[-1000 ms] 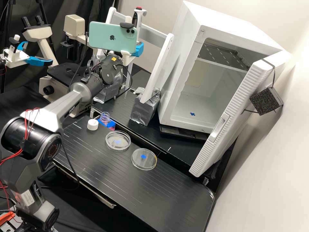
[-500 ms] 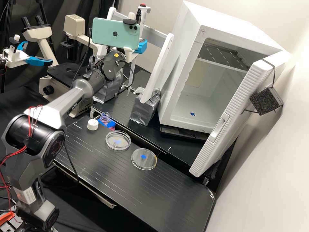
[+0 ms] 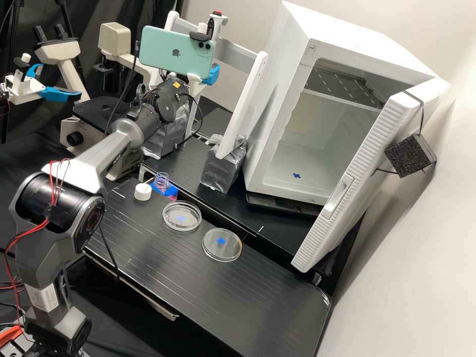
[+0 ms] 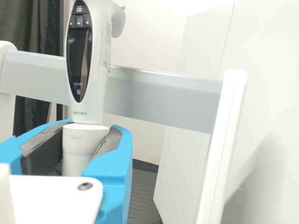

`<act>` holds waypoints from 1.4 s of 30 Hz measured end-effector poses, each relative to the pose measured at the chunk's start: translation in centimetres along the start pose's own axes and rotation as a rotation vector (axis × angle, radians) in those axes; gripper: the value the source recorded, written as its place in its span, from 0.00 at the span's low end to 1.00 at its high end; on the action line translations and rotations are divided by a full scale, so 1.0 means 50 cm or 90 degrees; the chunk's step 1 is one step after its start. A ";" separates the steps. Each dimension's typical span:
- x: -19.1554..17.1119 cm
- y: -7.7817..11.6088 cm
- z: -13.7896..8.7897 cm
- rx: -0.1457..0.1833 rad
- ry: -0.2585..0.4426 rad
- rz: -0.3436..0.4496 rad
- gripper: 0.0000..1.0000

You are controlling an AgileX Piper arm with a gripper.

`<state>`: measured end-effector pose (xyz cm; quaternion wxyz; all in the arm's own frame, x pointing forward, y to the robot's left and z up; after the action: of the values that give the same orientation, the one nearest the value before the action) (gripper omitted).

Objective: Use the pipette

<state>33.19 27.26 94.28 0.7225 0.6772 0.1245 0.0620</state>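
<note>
The robot's gripper holds the pipette up high.
The two blue fingers squeeze the pipette's neck from both sides, and it stands almost straight up. It is at the far side of the bench, to the left of the big white incubator, whose door is wide open. A grey bar runs across on the pipette's far side. Nearer, a white cap sits just left of a bottle with no lid on. Two round clear petri dishes lie near each other to the right.
</note>
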 end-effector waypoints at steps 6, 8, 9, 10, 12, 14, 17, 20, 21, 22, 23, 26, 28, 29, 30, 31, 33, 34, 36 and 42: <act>0.000 -0.006 -0.005 0.009 0.001 -0.006 0.00; 0.000 -0.010 -0.008 0.010 0.004 -0.010 0.00; 0.000 -0.013 -0.011 0.010 0.006 -0.013 0.00; 0.000 -0.015 -0.013 0.011 0.009 -0.015 0.00; 0.000 -0.018 -0.016 0.011 0.011 -0.018 0.00; 0.001 -0.023 -0.017 0.011 0.012 -0.022 0.00; 0.006 -0.029 -0.014 0.011 0.009 -0.028 0.00; 0.015 -0.039 -0.006 0.011 0.003 -0.035 0.00; 0.017 -0.042 -0.004 0.011 0.000 -0.038 0.00; 0.019 -0.043 -0.003 0.011 -0.001 -0.039 0.00; 0.021 -0.046 0.000 0.011 -0.003 -0.042 0.00; 0.029 -0.054 0.006 0.011 -0.008 -0.048 0.00; 0.031 -0.057 0.008 0.011 -0.010 -0.050 0.00; 0.031 -0.057 0.008 0.011 -0.010 -0.050 0.00; 0.031 -0.057 0.008 0.011 -0.010 -0.050 0.00; 0.031 -0.057 0.008 0.011 -0.010 -0.050 0.00; 0.031 -0.056 0.009 0.011 -0.011 -0.049 0.00; 0.031 -0.057 0.010 0.011 -0.011 -0.050 0.00; 0.031 -0.061 0.012 0.011 -0.010 -0.053 0.00; 0.035 -0.068 0.016 0.011 -0.004 -0.057 0.00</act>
<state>34.80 26.69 90.75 0.7189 0.6775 0.1531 0.0265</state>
